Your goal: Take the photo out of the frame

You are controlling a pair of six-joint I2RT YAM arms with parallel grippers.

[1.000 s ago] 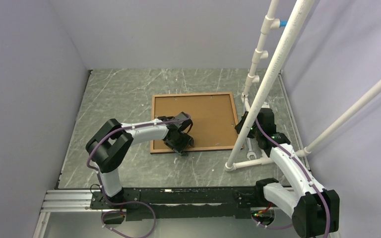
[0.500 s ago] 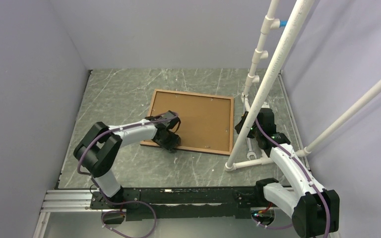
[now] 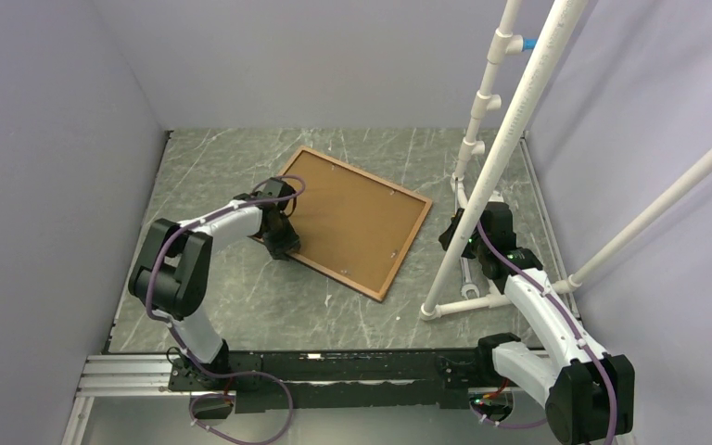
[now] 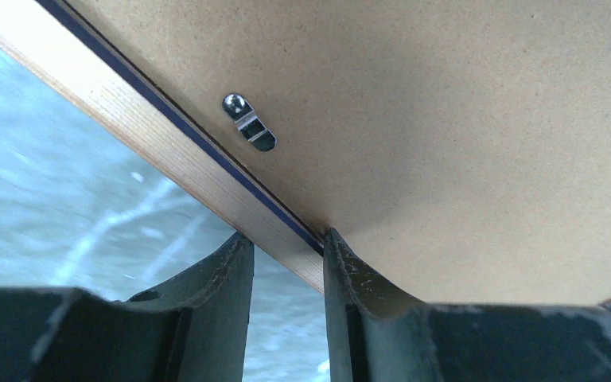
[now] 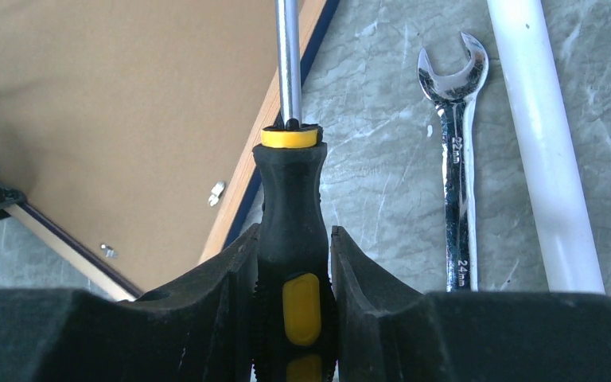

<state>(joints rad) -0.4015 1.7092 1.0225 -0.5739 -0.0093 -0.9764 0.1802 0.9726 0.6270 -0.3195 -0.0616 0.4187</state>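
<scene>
The frame [image 3: 412, 230] lies face down on the table, turned at an angle, its light wooden back rail [image 4: 167, 151] edged in navy. The photo shows only its brown back [image 3: 352, 218], held in by small metal clips [image 4: 249, 131]; the printed side is hidden. My left gripper [image 3: 281, 243] is shut on the frame's rail at its near-left side, one finger outside and one on the brown back [image 4: 461, 143]. My right gripper [image 3: 459, 234] is shut on a black-and-yellow screwdriver [image 5: 289, 199], whose shaft points over the frame's right edge [image 5: 243, 171].
A steel wrench [image 5: 457, 159] lies on the table right of the frame, also visible in the top view [image 3: 468, 278]. White PVC pipes [image 3: 491, 176] rise and cross at the right, one lying beside the wrench [image 5: 545, 143]. Grey walls enclose the table.
My left gripper has moved left and back with the frame's rail in it, and the frame has swung clockwise from square to angled. The right arm has not moved.
</scene>
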